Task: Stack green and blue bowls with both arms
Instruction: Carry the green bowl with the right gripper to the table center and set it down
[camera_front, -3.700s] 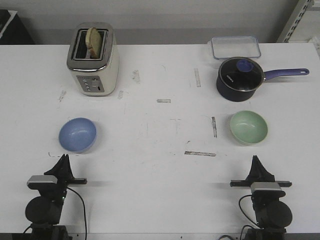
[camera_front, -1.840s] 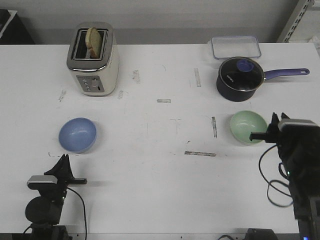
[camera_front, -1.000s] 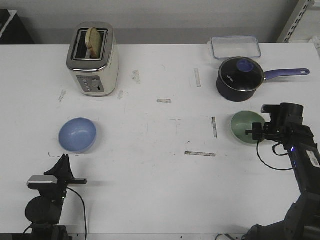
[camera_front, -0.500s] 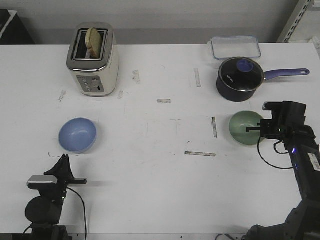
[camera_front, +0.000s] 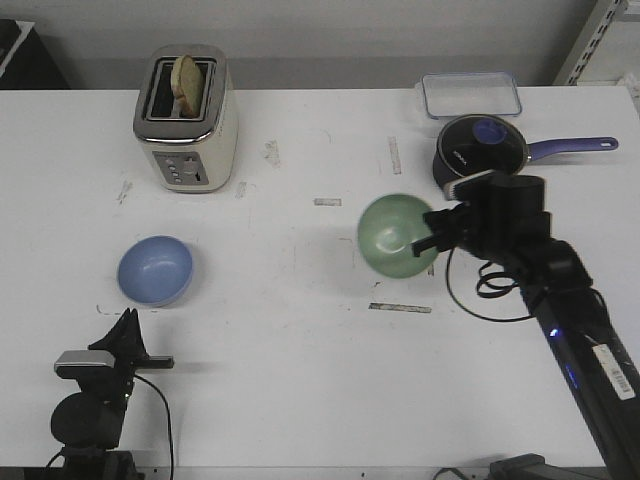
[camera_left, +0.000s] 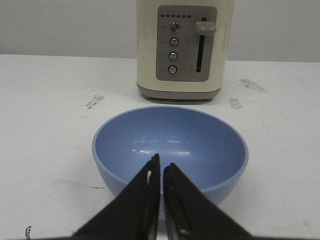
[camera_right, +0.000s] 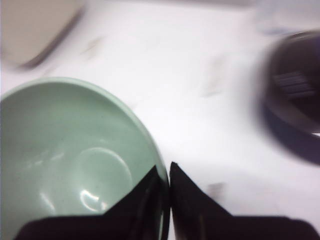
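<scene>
White scuffed desk (camera_front: 300, 330) under everything. Best carried level and slowly toward the blue bowl (camera_front: 155, 270), then lowered centred so rims nest. Green bowl (camera_front: 396, 236): glossy pale mint, tilted, held above mid-desk, rim pinched in the right gripper (camera_right: 166, 176). Left gripper (camera_left: 161, 167) clenched, empty, just beside the blue bowl
</scene>
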